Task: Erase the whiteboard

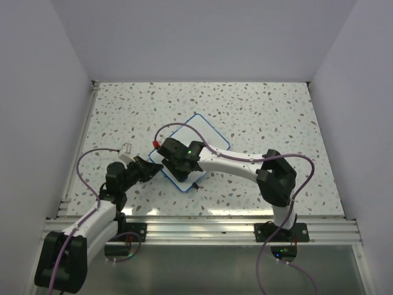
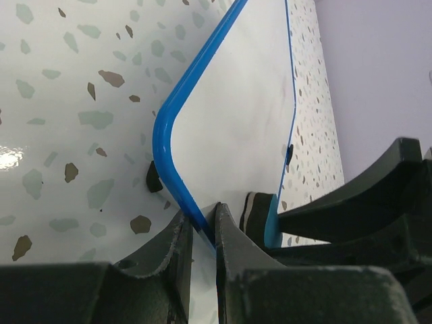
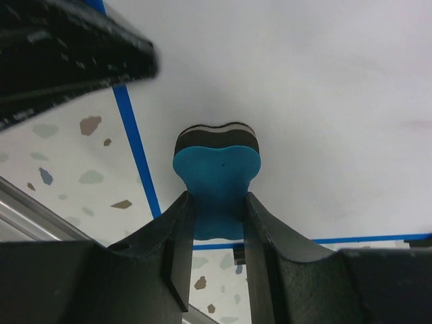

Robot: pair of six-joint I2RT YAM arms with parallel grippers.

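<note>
Half of the whiteboard, in the middle of the table, hides under the right arm. We see the right gripper reach left, squeezing a blue eraser on it; the left gripper pinches its near-left rim.

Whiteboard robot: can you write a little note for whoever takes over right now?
Left gripper: shut on the whiteboard rim by a corner, steadying it.
Right gripper: shut on the blue eraser, felt side against the board, close to the left gripper.
The board lies on the speckled table, turned at an angle.
Done: most of the surface looks white.
Left: faint smudges show; wipe them, then let go of both.
</note>
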